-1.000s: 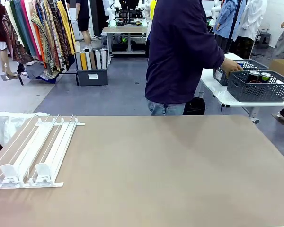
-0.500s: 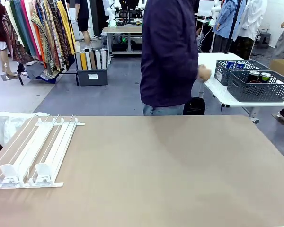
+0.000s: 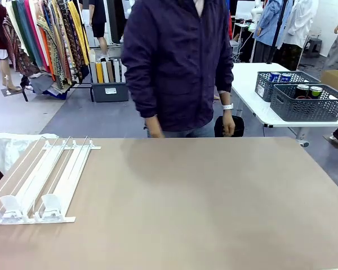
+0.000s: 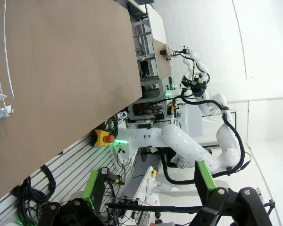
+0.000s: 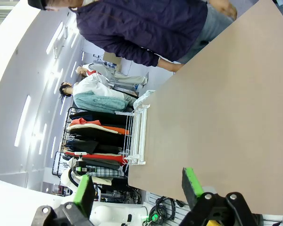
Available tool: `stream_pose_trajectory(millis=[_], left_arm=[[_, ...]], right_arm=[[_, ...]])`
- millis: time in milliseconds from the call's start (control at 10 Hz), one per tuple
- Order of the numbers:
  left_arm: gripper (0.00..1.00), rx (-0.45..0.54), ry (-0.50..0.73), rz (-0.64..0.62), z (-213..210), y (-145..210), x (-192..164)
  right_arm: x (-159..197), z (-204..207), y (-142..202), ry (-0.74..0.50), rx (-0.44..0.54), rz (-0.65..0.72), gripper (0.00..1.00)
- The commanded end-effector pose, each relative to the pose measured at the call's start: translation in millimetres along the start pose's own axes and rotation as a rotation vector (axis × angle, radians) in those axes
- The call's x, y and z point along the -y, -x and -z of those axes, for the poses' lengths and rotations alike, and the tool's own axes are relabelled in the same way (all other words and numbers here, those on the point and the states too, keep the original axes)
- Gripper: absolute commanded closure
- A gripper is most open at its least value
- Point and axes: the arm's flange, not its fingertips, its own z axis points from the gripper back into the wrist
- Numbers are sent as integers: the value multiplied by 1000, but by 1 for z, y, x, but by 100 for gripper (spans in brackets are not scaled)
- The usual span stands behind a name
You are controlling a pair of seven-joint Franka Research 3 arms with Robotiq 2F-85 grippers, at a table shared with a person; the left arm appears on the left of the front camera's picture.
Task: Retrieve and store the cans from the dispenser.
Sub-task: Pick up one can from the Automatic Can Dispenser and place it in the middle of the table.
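On my left wrist camera, the left jaws (image 4: 148,188) stand spread wide with nothing between them, green pads (image 4: 205,175) apart, hanging off the near edge of the tabletop (image 4: 66,70). Up and to the left of those jaws I catch just a corner of the dispenser (image 4: 0,101), its wire rails and one white pusher block, well apart from the fingers.

On my right wrist camera, the right jaws (image 5: 137,188) are likewise spread and pinching nothing. Beyond them lies the bare tabletop (image 5: 217,117), and the dispenser (image 5: 136,136) sits straight ahead between the two finger lines, at the tabletop's far corner from that camera, well clear of the pads (image 5: 191,181).

From the front camera, the dispenser (image 3: 42,180) lies flat on the left part of the tabletop (image 3: 203,202), with two pusher blocks (image 3: 28,208) at its near end and no cans in its lanes that I can make out. A person (image 3: 177,62) in a dark jacket stands at the far edge, hand (image 3: 227,125) hanging just past the rim. The cans (image 3: 308,90) sit in grey lattice baskets (image 3: 307,104) on a white side table (image 3: 253,101) behind the person, far from both jaws: black-and-green ones in the nearer basket, blue ones (image 3: 280,76) in the farther.
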Motion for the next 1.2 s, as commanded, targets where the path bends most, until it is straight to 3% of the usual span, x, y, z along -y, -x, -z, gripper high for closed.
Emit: stream_pose_trajectory(millis=[0, 1100], left_arm=[[0, 6, 18, 12, 0, -1, 1], [0, 6, 18, 12, 0, -1, 1]], right_arm=[[-2, -1, -3, -24, 9, -24, 0], [-2, -1, -3, -24, 9, -24, 0]])
